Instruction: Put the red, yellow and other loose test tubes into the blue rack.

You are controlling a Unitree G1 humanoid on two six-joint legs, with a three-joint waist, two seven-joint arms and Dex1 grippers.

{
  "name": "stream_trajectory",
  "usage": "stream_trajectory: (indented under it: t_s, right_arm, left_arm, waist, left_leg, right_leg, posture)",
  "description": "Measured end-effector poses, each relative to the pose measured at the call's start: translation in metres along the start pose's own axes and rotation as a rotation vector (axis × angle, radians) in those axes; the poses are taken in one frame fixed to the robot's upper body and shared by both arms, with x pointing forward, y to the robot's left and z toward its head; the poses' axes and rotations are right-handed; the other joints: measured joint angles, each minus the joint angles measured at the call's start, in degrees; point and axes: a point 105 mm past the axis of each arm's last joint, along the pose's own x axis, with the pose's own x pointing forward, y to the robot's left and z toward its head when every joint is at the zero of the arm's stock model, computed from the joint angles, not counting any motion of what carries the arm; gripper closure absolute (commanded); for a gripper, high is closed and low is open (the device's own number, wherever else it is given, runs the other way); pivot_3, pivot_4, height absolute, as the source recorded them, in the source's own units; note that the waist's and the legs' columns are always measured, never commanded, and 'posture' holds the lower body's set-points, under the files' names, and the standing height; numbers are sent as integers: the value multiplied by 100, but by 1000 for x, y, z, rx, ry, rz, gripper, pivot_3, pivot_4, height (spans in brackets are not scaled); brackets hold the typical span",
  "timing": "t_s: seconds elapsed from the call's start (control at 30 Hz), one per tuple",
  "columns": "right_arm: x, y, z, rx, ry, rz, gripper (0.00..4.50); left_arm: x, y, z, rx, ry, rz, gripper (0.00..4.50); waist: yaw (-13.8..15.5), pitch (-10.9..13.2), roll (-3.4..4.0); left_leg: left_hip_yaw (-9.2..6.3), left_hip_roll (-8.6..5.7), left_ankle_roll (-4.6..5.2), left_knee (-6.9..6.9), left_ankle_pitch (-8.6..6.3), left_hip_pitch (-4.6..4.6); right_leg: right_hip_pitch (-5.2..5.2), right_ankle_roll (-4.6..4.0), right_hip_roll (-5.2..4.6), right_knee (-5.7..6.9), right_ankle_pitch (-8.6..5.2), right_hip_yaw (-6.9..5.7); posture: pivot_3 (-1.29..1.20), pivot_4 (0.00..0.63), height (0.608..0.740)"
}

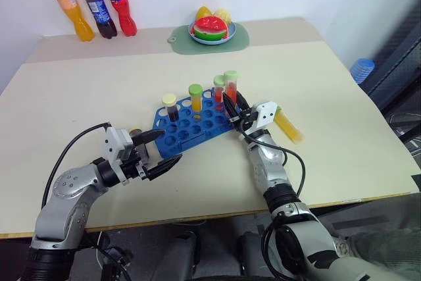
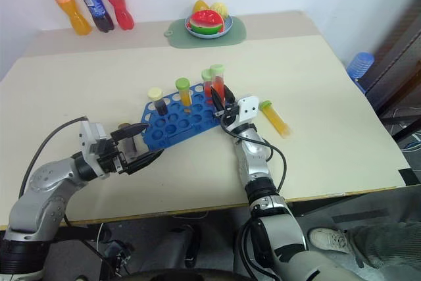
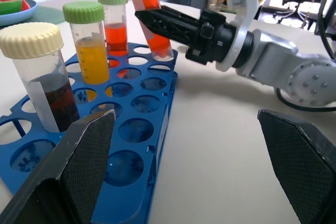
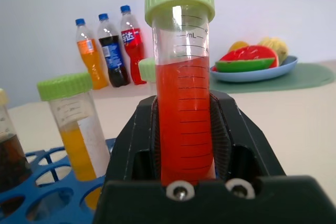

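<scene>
- Right gripper [image 1: 231, 105] at the right far corner of the blue rack [image 1: 191, 125], fingers [image 4: 223, 129] clenched on a red-liquid test tube [image 4: 182, 100] with a green cap, held upright, its foot down at the rack's holes.
- Second red tube [image 1: 218, 91] with green cap standing in the rack just left of the held one.
- Yellow-liquid tube [image 1: 195, 97], green cap, upright in the rack's far row, further left.
- Dark-liquid tube [image 1: 171, 106], cream cap, upright at the rack's far left corner.
- Loose yellow tube [image 1: 287, 125], green cap, lying on the bench [image 1: 342, 136] to the right of the rack, beside the right wrist.
- Left gripper [image 1: 156, 149] at the rack's near left edge, fingers [image 3: 84, 156] released and spread wide, holding nothing.
- Far across the bench: three soda bottles [image 1: 92, 1] at far left, orange, dark and red.
- Plate of toy fruit [image 1: 210, 27] on a green mat [image 1: 240, 39] at far centre.
- Blue-capped water bottle [image 1: 361, 69] beyond the bench's right edge.
</scene>
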Motion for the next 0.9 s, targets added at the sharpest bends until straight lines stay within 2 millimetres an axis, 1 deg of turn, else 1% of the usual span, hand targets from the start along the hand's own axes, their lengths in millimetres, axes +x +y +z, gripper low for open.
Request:
stream_trajectory:
  t_s: [0.13, 0.2, 0.3, 0.37, 0.47, 0.57, 0.67, 0.73, 0.83, 0.87, 0.9]
  right_arm:
    - [-7, 0, -2, -15, -18, 1, 3698]
    - [-8, 1, -3, -13, -18, 10, 2669]
    - [-12, 1, -7, -9, 0, 18, 1318]
    - [-14, -1, -8, -39, 10, 13, 235]
    - [-16, -3, -4, -95, 7, 1, 235]
    - [-27, -10, -4, -179, 59, 20, 235]
    - [-58, -28, -1, -264, 196, 54, 235]
    - [-74, -34, 8, -283, 284, 92, 235]
    - [-98, -34, 28, -234, 428, 158, 235]
    - [-107, -36, 36, -196, 498, 165, 235]
    - [-114, -43, 47, -167, 565, 153, 235]
  left_arm:
    - [0, 0, 0, -3, -1, -1, 0]
    - [0, 0, 0, -4, -1, -1, 0]
    - [0, 0, 1, -3, -3, -7, 0]
    - [1, 0, 2, -1, -6, -15, 0]
    - [3, 0, 4, 5, -12, -27, 0]
    - [4, 1, 4, 4, -13, -35, 0]
    - [5, 1, 3, -1, -11, -49, 0]
    - [5, 0, 2, -8, -9, -65, 0]
    - [6, -5, 0, -12, -3, -117, 0]
    - [7, -8, -1, -16, 0, -144, 0]
    - [7, -10, -2, -21, 6, -168, 0]
  waist:
    - [16, -7, -5]
    - [19, -11, -8]
    - [35, -24, -21]
    - [49, -31, -29]
    - [66, -32, -29]
    - [81, -31, -27]
    - [103, -26, -20]
    - [69, -23, -14]
    - [60, -17, -5]
    - [67, -13, 2]
    - [66, -12, 3]
  left_leg:
    - [-1, 0, 0, 1, 0, 1]
    - [-1, 0, 0, 0, 0, 1]
    - [-10, 0, -1, -1, -2, 4]
    - [-15, 0, -3, -1, -5, 5]
    - [-17, -1, -3, -1, -6, 6]
    - [-17, -4, -2, 0, -7, 4]
    - [-17, -9, 3, 0, -10, -1]
    - [-17, -5, 3, -2, -10, -5]
    - [-16, 0, 1, -4, -12, -8]
    - [-16, -1, 2, -2, -14, -10]
    - [-15, 0, 4, 0, -16, -12]
  right_leg:
    - [3, 0, 0, 0, 0, 0]
    - [4, 0, 0, -1, 0, 0]
    - [11, -2, 3, -8, -1, -2]
    - [17, -2, 5, -13, -1, -4]
    - [23, -2, 5, -20, -1, -5]
    - [23, -2, 3, -23, -2, -5]
    - [18, -1, -3, -25, -2, -4]
    - [20, -1, -3, -22, -2, -3]
    - [31, -5, -12, -23, -6, -3]
    - [31, -6, -15, -24, -7, -3]
    - [32, -6, -17, -28, -8, -3]
  posture:
    - [0, 150, 740]
    - [0, 150, 740]
    - [0, 150, 740]
    - [0, 150, 740]
    - [0, 150, 740]
    - [0, 150, 740]
    - [0, 150, 740]
    - [0, 150, 740]
    - [0, 150, 740]
    - [0, 150, 740]
    - [0, 150, 740]
